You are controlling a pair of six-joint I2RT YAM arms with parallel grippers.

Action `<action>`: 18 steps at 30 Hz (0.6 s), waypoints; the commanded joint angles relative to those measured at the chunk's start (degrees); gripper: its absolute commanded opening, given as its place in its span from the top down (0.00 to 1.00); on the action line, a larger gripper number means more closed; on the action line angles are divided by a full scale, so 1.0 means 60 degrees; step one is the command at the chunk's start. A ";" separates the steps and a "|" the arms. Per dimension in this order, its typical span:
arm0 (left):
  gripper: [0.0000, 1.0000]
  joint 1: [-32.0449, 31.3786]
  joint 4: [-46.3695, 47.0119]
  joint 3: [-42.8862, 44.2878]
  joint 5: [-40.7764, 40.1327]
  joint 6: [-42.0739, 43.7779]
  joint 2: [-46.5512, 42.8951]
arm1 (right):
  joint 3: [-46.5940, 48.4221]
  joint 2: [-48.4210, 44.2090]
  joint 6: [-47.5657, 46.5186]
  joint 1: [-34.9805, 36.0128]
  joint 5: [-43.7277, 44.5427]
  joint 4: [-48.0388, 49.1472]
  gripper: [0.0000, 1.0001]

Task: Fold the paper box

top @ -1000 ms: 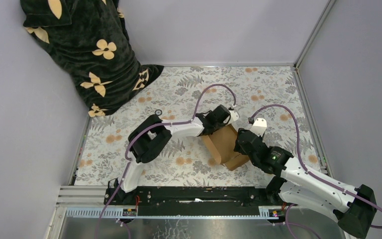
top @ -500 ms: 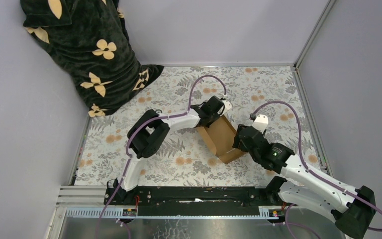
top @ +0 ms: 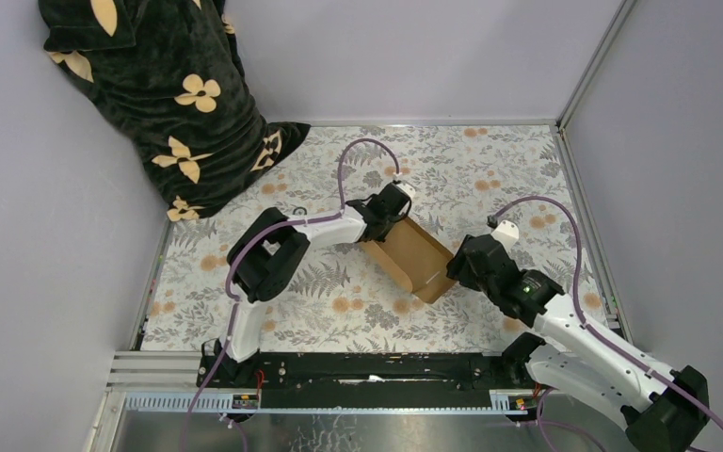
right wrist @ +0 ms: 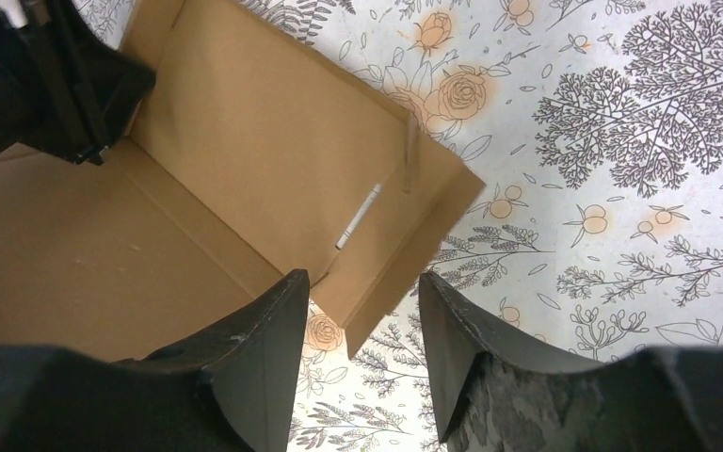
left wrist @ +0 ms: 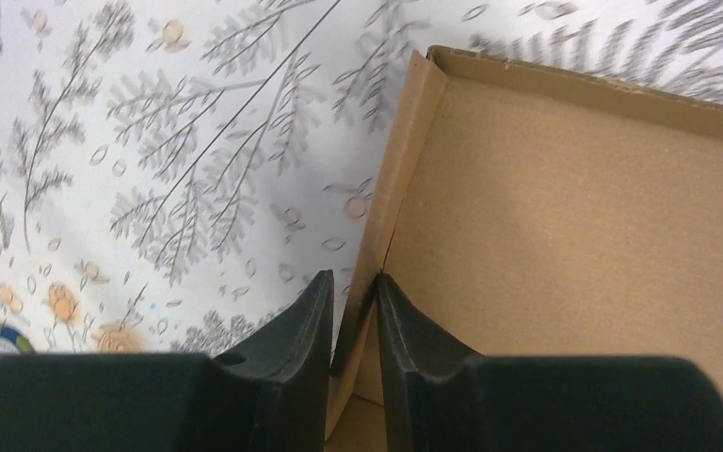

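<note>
Left gripper (left wrist: 353,287): both dark fingers closed on a thin upright side wall of the paper box (left wrist: 565,235), one finger outside, one inside. The pinch is close to a corner of the box.

Top view: this gripper (top: 391,202) holds the box (top: 412,256) at its 11 o'clock corner.

Right gripper (right wrist: 361,280): jaws stand apart. A loose corner of a cardboard flap lies in the gap and neither finger presses it. Top view: this gripper (top: 457,266) is at the box's 3 o'clock end.

Box: plain brown, shallow, open side up, turned diagonally. It lies on the floral tablecloth (top: 490,169) just right of the table's centre, between the two grippers.

Surroundings: a purple cable (top: 358,155) loops above the left arm. A dark blanket (top: 151,85) with yellow flower shapes is heaped in the 10 o'clock corner, well apart from the box.
</note>
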 commanded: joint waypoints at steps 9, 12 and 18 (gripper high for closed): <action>0.71 0.0727 -0.1115 -0.0843 -0.0768 -0.1634 -0.0467 | -0.0496 0.0990 0.0607 -0.1001 -0.1640 0.0987 0.54; 0.71 0.0850 -0.1173 -0.0890 -0.0718 -0.1798 -0.0546 | -0.0588 0.1116 0.0624 -0.1117 -0.1647 0.1016 0.57; 0.71 0.0977 -0.1421 -0.0855 -0.0662 -0.1947 -0.0508 | -0.0792 0.1752 0.0717 -0.1374 -0.1947 0.1606 0.63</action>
